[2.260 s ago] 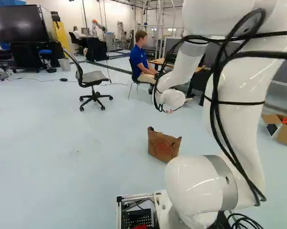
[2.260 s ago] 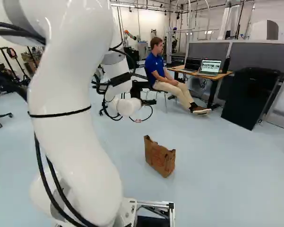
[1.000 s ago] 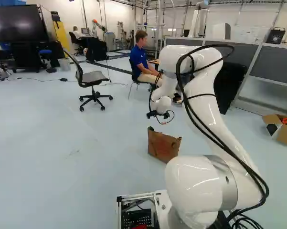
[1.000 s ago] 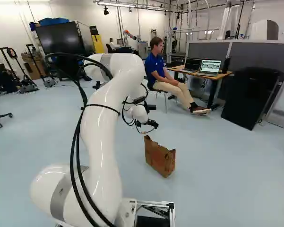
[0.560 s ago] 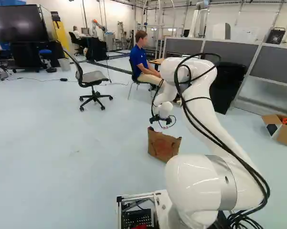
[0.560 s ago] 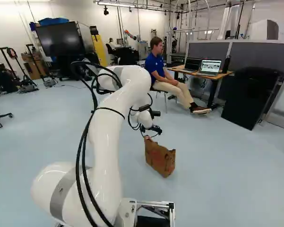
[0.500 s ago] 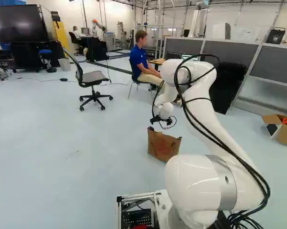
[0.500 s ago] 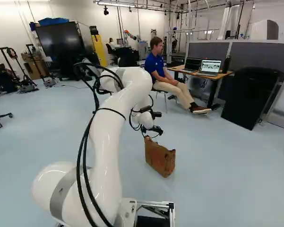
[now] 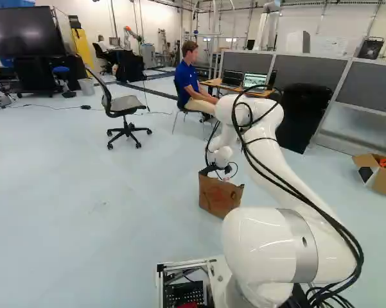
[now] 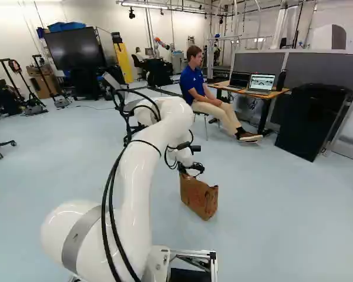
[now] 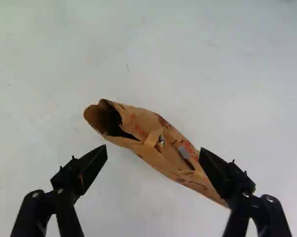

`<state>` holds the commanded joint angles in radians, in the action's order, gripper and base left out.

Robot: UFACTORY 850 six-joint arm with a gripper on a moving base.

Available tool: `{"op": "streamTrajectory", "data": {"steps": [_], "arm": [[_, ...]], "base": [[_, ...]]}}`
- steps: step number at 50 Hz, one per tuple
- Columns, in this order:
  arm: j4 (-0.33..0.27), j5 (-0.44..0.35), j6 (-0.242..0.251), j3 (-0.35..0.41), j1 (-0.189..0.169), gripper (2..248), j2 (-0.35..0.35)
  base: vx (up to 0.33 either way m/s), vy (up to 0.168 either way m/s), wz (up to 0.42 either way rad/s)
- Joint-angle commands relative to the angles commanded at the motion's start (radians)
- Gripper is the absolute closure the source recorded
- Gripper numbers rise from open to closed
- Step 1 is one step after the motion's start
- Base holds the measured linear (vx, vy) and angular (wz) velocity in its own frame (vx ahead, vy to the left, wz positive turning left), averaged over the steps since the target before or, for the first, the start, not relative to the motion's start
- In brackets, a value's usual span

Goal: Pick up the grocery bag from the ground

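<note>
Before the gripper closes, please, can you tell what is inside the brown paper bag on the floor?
In the mouth of the bag, a small grey piece and something shiny show; I cannot tell what they are. Paper and shadow hide the rest.

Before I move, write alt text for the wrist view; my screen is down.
The open gripper is above a brown paper bag on the pale floor, its mouth gaping at one end, a paper strip across it. The bag slants ahead of the fingers; one overlaps it in view, contact unclear.
</note>
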<state>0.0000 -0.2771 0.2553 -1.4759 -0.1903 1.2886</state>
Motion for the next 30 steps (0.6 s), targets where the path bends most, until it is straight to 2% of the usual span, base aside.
{"op": "streamTrajectory", "data": {"steps": [16, 18, 23, 30], "arm": [[0.0, 0.0, 0.337, -0.091, 0.0, 3, 0.107], [0.0, 0.0, 0.367, -0.102, 0.0, 3, 0.12], [0.0, 0.0, 0.403, -0.132, 0.0, 3, 0.154], [0.0, 0.0, 0.418, -0.176, 0.0, 3, 0.202]], "base": [[0.0, 0.0, 0.0], [0.0, 0.0, 0.0], [0.0, 0.0, 0.0], [0.0, 0.0, 0.0]]}}
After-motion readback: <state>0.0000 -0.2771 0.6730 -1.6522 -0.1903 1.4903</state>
